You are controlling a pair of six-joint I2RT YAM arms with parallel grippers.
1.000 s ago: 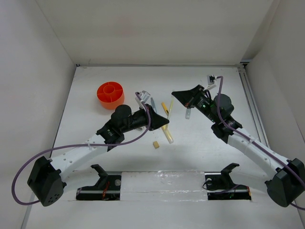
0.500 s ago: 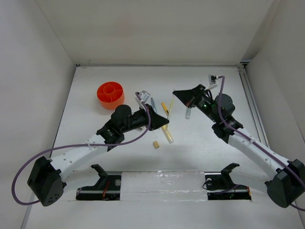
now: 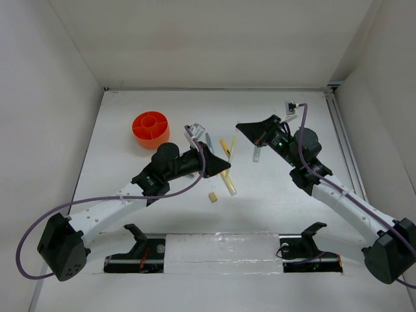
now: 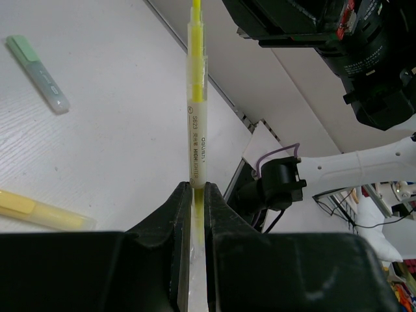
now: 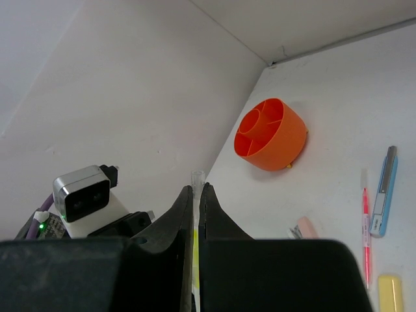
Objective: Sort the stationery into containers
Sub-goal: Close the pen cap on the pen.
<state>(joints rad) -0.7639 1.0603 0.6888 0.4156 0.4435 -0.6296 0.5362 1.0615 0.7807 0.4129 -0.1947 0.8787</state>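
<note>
My left gripper (image 3: 225, 166) (image 4: 193, 186) is shut on a pale yellow highlighter (image 4: 195, 123) that sticks out straight ahead of the jaws. My right gripper (image 3: 240, 127) (image 5: 196, 188) is raised above the table. It is shut on a thin yellow pen with a clear end (image 5: 196, 177). The orange divided cup (image 3: 151, 127) (image 5: 270, 134) stands at the back left, apart from both grippers. On the table lie a pink-red pen (image 5: 366, 229), a grey-blue utility knife, a pink-grey block (image 5: 305, 227), a tan eraser (image 3: 212, 197), a pale grey marker (image 3: 257, 155) (image 4: 38, 73) and a yellow pen (image 3: 229, 185) (image 4: 39, 211).
White walls close in the table (image 3: 130, 175) on the left, back and right. The arm bases and a taped strip (image 3: 221, 247) line the near edge. The loose stationery lies between the two grippers in the middle.
The right arm has shifted very slightly. The left arm and the things on the table have not moved.
</note>
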